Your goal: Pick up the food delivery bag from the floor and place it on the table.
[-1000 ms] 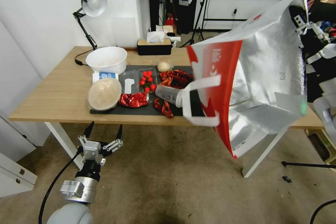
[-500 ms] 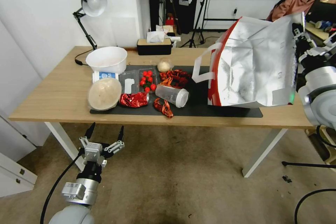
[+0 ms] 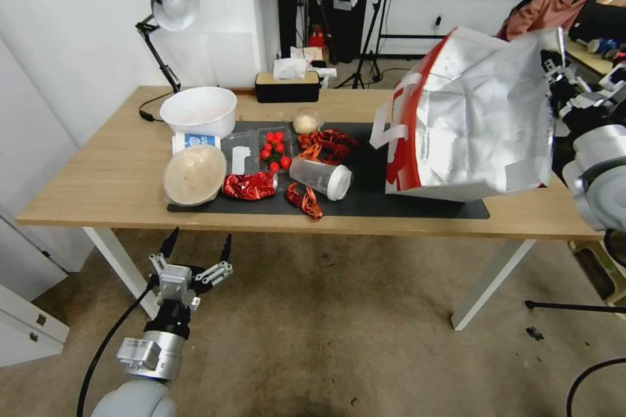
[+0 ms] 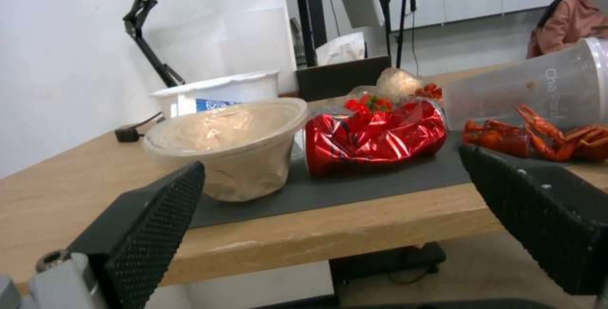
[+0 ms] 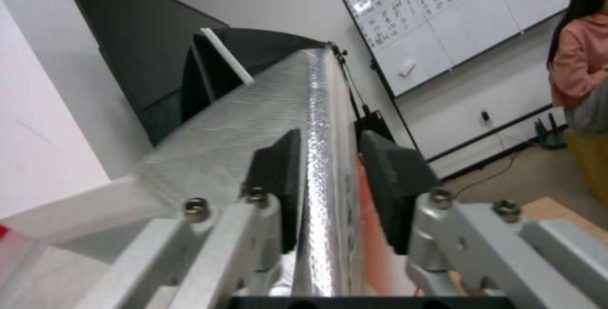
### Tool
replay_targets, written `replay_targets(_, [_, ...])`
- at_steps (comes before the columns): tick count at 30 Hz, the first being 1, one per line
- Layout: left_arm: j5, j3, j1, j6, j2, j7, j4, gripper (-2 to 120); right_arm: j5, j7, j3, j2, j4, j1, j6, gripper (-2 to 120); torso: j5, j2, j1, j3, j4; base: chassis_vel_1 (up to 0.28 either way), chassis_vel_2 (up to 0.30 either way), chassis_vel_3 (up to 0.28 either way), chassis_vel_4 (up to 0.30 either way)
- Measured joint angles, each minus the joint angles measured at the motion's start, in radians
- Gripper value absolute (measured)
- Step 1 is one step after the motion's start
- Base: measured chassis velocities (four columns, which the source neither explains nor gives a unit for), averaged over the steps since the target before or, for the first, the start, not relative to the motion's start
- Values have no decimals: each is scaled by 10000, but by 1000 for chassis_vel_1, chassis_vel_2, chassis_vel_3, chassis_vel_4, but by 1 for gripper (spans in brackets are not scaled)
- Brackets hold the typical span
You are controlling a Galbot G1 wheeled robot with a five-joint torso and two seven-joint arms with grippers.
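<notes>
Right end effector (image 5: 329, 190): your wrist camera shows both black pads (image 5: 393, 176) parted around a folded silver edge of the food delivery bag (image 3: 476, 124), so it is opening to let go of the bag's rim. From the head camera, this end effector (image 3: 554, 71) sits at the bag's upper right corner, over the right end of the counter (image 3: 98, 176). The bag is tilted, foil lining facing you, red side panel and white loop handle toward the counter's middle. Its lower edge sits at the right end of the dark mat (image 3: 391, 205); you cannot tell whether it rests there or hangs just above. Left end effector (image 3: 193, 254): fingers spread wide, nothing held, low in front of the counter's near edge by the left leg, above the floor (image 3: 339, 339). Its wrist camera looks across that edge at a beige bowl (image 4: 234, 142) and a crushed red can.
</notes>
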Motion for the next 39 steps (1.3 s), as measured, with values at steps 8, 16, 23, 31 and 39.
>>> replay_targets(8, [-21,14,-39,-10,19,0,38,100,-89,-357,113,-115,-36,-57,0,57,0,-1,0,0,0,0,0,0,0])
replay_targets(16, [-40,28,-62,-137,24,-74,85,100,-255,-800,481,-122,138,-529,-8,87,0,-1,0,-1,-1,0,0,0,0])
replay_targets(23, [-55,27,-79,-208,20,-135,85,100,-891,-1260,1176,24,802,-1422,-45,100,-2,0,0,-1,-1,0,0,0,0])
replay_targets(31, [-169,-52,-50,-365,23,-138,100,100,-3801,-828,1862,751,2249,-3126,-264,100,-1,-1,-1,-2,-3,0,0,0,0])
replay_targets(39, [-292,-150,-51,-503,91,-163,126,100,-6076,-905,1968,2091,3130,-4162,-306,100,0,-1,-2,-2,1,0,0,0,0])
